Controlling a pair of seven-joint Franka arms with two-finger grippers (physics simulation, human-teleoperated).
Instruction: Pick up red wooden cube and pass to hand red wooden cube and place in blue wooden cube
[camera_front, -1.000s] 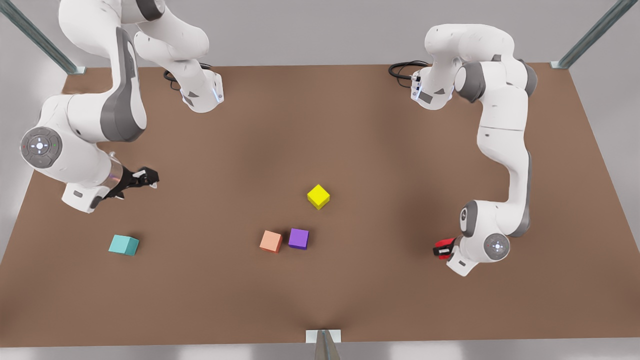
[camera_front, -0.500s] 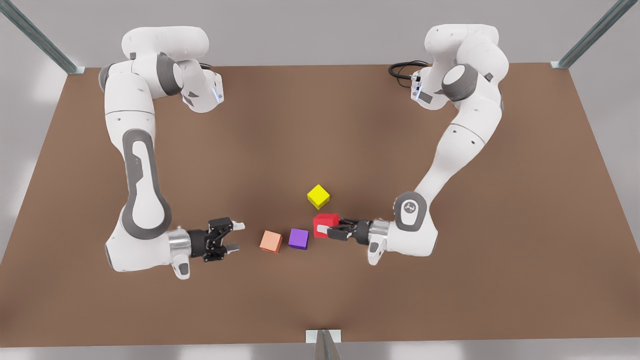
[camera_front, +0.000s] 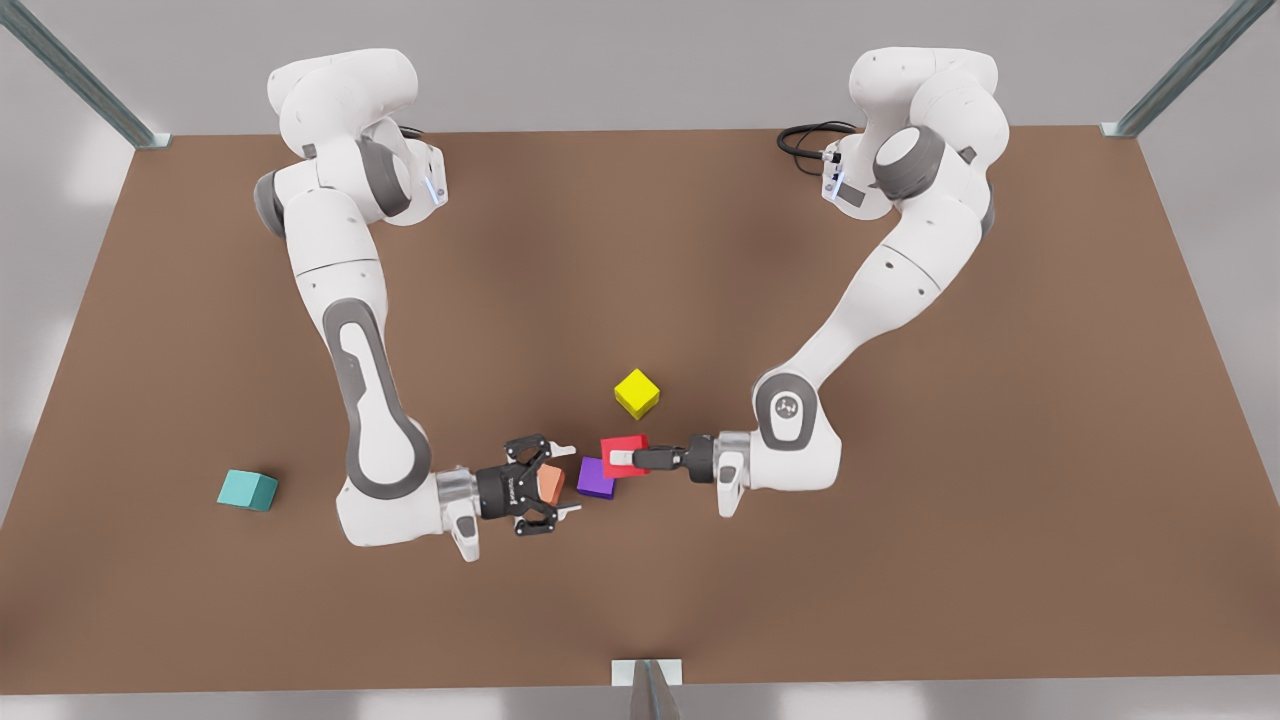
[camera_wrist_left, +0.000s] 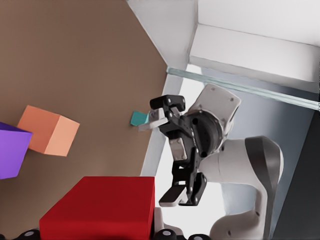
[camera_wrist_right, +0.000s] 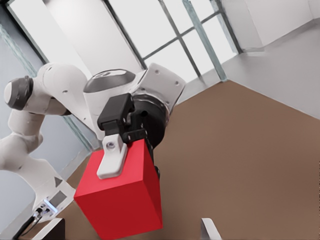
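The red wooden cube (camera_front: 626, 444) hangs above the table near its middle, with my left gripper (camera_front: 632, 459) shut on it, reaching in from the front view's right. The left wrist view has this cube (camera_wrist_left: 100, 207) close up. In the right wrist view one white finger (camera_wrist_right: 111, 157) lies across the cube (camera_wrist_right: 125, 200). My right gripper (camera_front: 566, 482) faces it from the front view's left, open, a short gap away; it also appears in the left wrist view (camera_wrist_left: 159, 161). The blue wooden cube (camera_front: 247, 490) rests on the table far to the front view's left, small in the left wrist view (camera_wrist_left: 138, 119).
A salmon cube (camera_front: 552, 485) and a purple cube (camera_front: 596, 482) lie on the brown table (camera_front: 900, 600) under the two grippers; both show in the left wrist view (camera_wrist_left: 48, 131) (camera_wrist_left: 10, 150). A yellow cube (camera_front: 637, 392) sits just behind them.
Both arms have swung toward the table's middle. The left gripper carried the red cube toward the front view's left; the open right gripper closed in from the other side.
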